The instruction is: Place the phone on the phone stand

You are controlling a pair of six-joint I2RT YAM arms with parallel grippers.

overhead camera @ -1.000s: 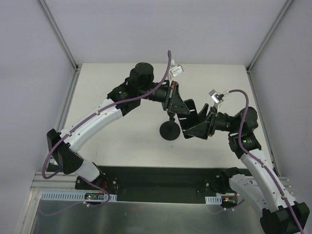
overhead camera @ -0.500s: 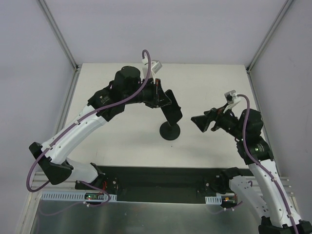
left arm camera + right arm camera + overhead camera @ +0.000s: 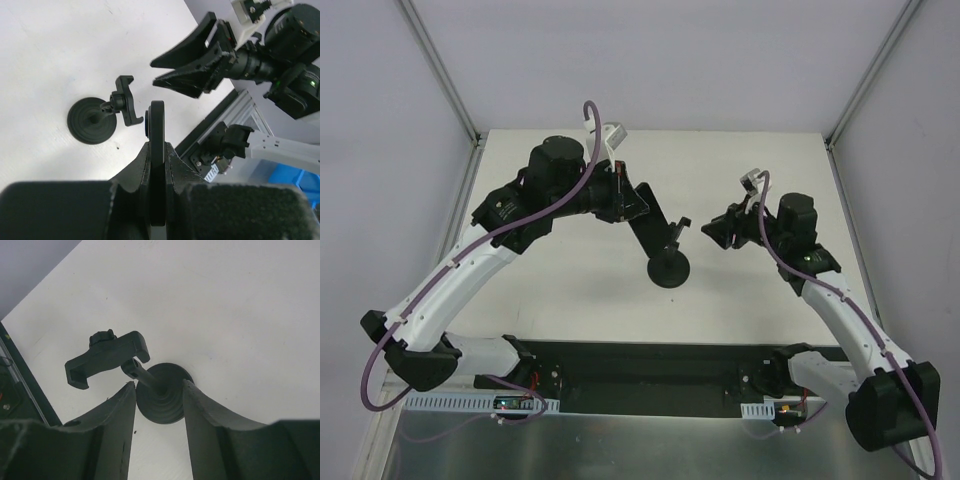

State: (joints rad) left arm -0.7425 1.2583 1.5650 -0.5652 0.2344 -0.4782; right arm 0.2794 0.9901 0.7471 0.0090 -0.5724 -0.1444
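The phone stand stands on the white table, with its round base (image 3: 668,270) down and its clamp bracket (image 3: 678,231) empty on top. My left gripper (image 3: 638,205) is shut on the phone (image 3: 658,232), a thin black slab held just left of and above the clamp. In the left wrist view the phone (image 3: 157,120) shows edge-on between the jaws of the left gripper (image 3: 157,146), with the stand (image 3: 93,120) to its left. My right gripper (image 3: 718,232) is open and empty just right of the stand. The right wrist view frames the stand base (image 3: 162,405) between the open jaws of the right gripper (image 3: 159,385), with the clamp (image 3: 106,359) to their upper left.
The white table (image 3: 570,280) is bounded by grey walls at the back and both sides. A black strip with the arm bases (image 3: 640,365) runs along the near edge. The right gripper (image 3: 195,70) also shows in the left wrist view, beyond the phone.
The two grippers were together over the stand; they have parted. My left gripper drew back to the left with the phone. My right gripper pulled away toward the back of the table and is open.
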